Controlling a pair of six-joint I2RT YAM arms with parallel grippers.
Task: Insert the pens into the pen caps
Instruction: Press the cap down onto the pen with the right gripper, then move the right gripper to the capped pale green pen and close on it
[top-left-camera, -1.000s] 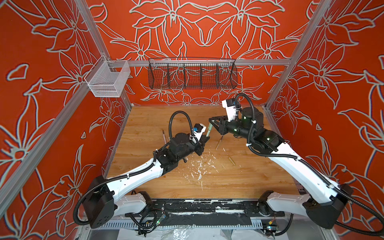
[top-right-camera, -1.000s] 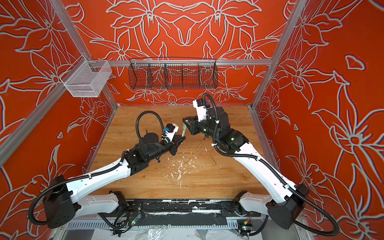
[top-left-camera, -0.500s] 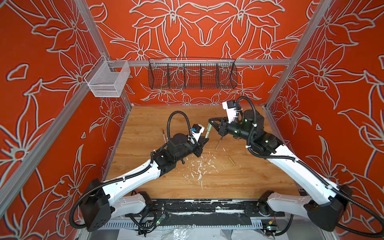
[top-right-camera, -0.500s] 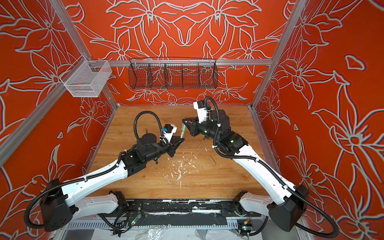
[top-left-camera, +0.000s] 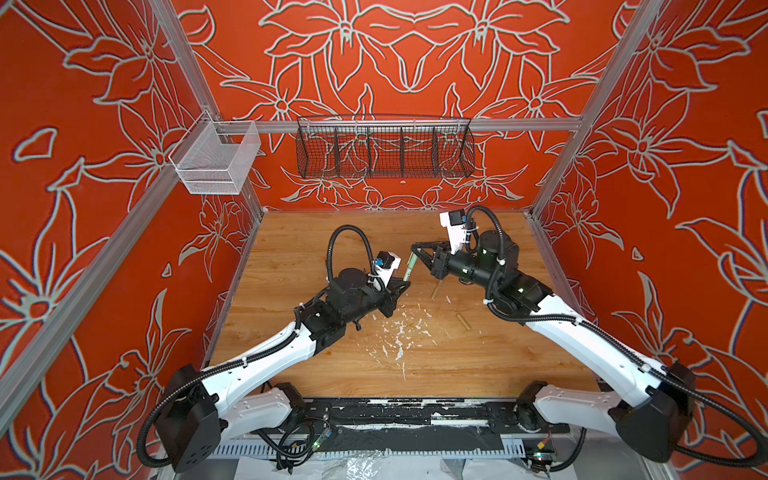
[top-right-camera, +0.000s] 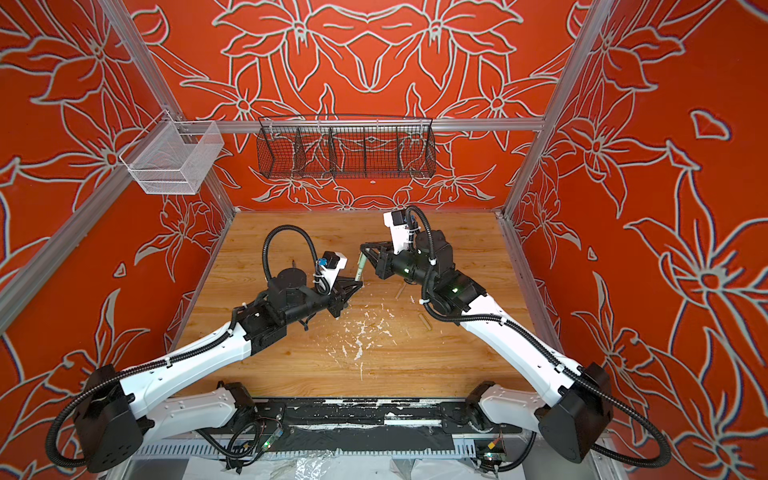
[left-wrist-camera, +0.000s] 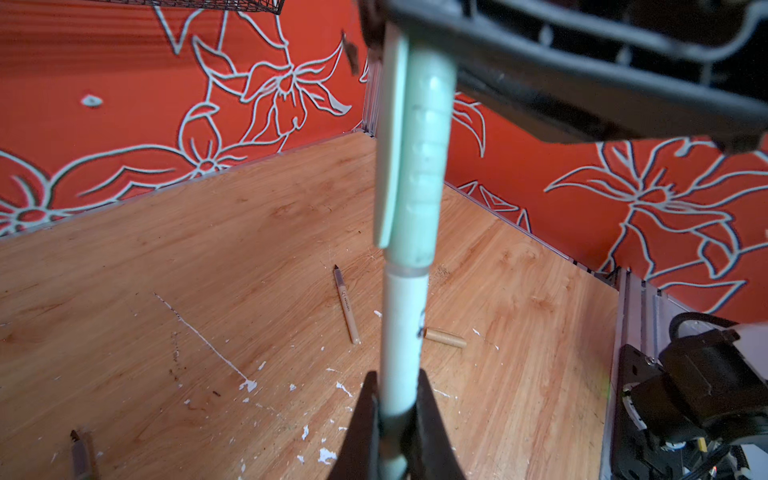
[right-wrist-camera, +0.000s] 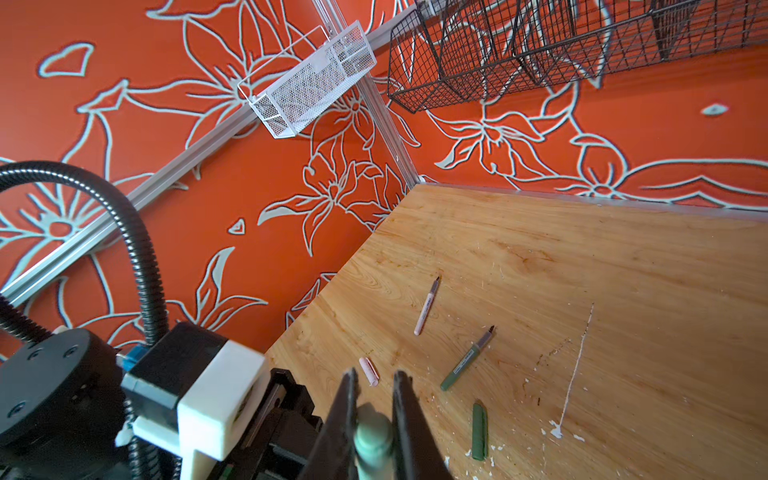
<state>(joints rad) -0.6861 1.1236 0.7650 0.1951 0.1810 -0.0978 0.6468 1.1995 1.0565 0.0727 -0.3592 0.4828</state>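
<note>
Above the middle of the table, my left gripper (top-left-camera: 404, 285) (left-wrist-camera: 397, 374) is shut on the barrel of the light green pen (left-wrist-camera: 402, 332) (top-left-camera: 408, 275). The pen's front end sits inside the light green pen cap (left-wrist-camera: 419, 166) (right-wrist-camera: 372, 432) (top-right-camera: 362, 261). My right gripper (top-left-camera: 415, 250) (right-wrist-camera: 376, 374) is shut on that cap, so pen and cap form one line between the two grippers. Lying on the wood are a tan pen (left-wrist-camera: 346, 307), a tan cap (left-wrist-camera: 444, 337), a pink pen (right-wrist-camera: 426, 309), a pink cap (right-wrist-camera: 369, 371), a dark green pen (right-wrist-camera: 467, 359) and a dark green cap (right-wrist-camera: 479, 430).
White paint flecks (top-left-camera: 399, 332) dot the wooden table (top-left-camera: 457, 365) near its middle. A black wire basket (top-left-camera: 384, 147) hangs on the back wall and a white mesh basket (top-left-camera: 214, 160) on the left rail. Red walls close three sides.
The right gripper has come a little closer to the left one with the cap. Its jaws have tightened slightly. The left gripper has barely moved.
</note>
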